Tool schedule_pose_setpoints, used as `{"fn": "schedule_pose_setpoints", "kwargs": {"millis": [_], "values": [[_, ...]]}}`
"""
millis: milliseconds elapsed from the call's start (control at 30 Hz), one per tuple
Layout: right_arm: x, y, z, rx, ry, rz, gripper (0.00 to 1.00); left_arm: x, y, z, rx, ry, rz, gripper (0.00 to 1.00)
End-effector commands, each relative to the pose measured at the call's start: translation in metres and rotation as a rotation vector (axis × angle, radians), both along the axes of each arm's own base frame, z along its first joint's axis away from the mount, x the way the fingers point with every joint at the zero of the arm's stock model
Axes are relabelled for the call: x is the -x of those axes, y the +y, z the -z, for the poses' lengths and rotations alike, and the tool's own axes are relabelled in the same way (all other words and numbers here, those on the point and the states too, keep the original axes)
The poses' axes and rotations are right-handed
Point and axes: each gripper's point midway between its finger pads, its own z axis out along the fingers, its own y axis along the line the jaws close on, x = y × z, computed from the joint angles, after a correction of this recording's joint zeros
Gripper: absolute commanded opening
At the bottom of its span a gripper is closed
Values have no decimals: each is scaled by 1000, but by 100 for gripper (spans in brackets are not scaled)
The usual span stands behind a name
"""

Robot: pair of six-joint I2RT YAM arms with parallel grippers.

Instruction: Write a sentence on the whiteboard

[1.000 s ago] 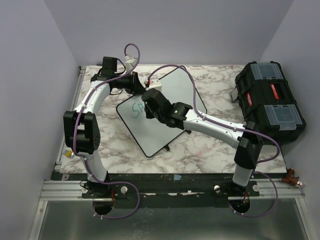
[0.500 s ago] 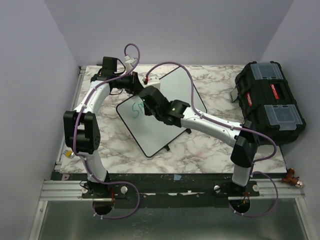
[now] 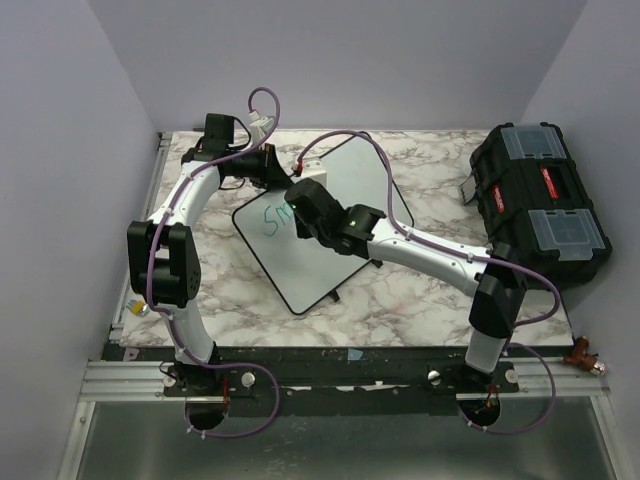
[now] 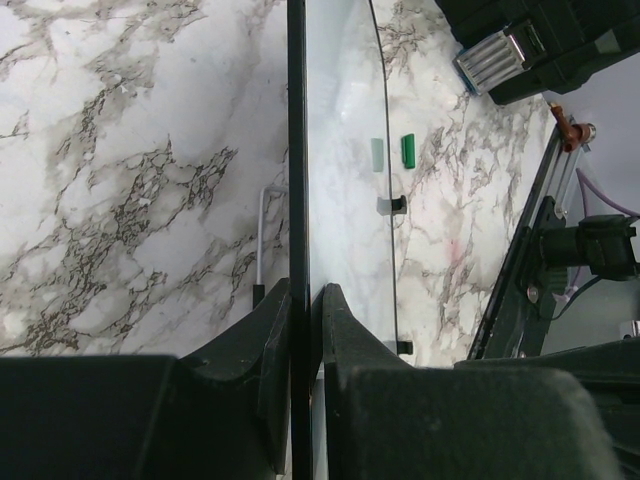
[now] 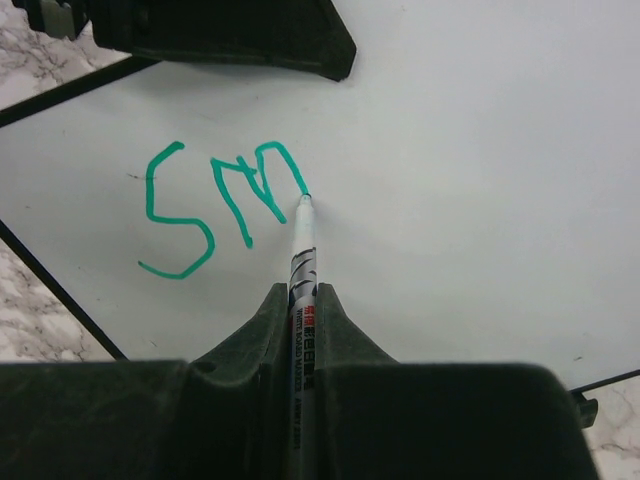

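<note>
I am early in the writing step. The whiteboard (image 3: 300,270) sits mid-worktop (image 3: 420,300), turned cornerwise to me, with a black toolbox (image 3: 540,200) well apart at the right. My left tool (image 4: 305,290) is pinched on the board's thin black frame. The wrist view shows the frame running straight down between the two fingers, so I judge that it is steadying the board. My right tool (image 5: 300,295) is pressed together on a marker (image 5: 300,255), the barrel gripped between the fingers and the tip pointing away from the camera onto the white surface.

The sentence (image 5: 228,200) so far is only a green "S" and an "m", written near the board's left corner, close to the left tool. The marker tip sits at the foot of the last hump of the "m". It is touching the board or all but touching it; I cannot tell which.

By my reckoning most of the task is left to do: every letter after "Sm". As I see it, the next move calls for a small lift of the tip, a short shift to the right of the "m", and a gentle touch down to begin the next letter. I want light, even pressure so the stroke does not skip, and a firm left grip so the board does not slide under the marker.
</note>
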Motion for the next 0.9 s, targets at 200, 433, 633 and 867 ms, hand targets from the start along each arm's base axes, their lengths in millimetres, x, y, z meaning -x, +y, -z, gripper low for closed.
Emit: {"fn": "schedule_pose_setpoints", "kwargs": {"millis": [200,433,633,867], "values": [[15,-18,1,-9,51,10,1,-3,-5,-8,-16,-107,56,0],[15,-17,-27,-85,3,-3,1,-4,-6,-9,-10,-110,54,0],[17,-17,-37,-120,-40,-59,1,-1,-5,-10,-7,-115,50,0],[5,-27,-39,-146,-43,-128,1,-2,-4,-5,-6,-105,42,0]]}}
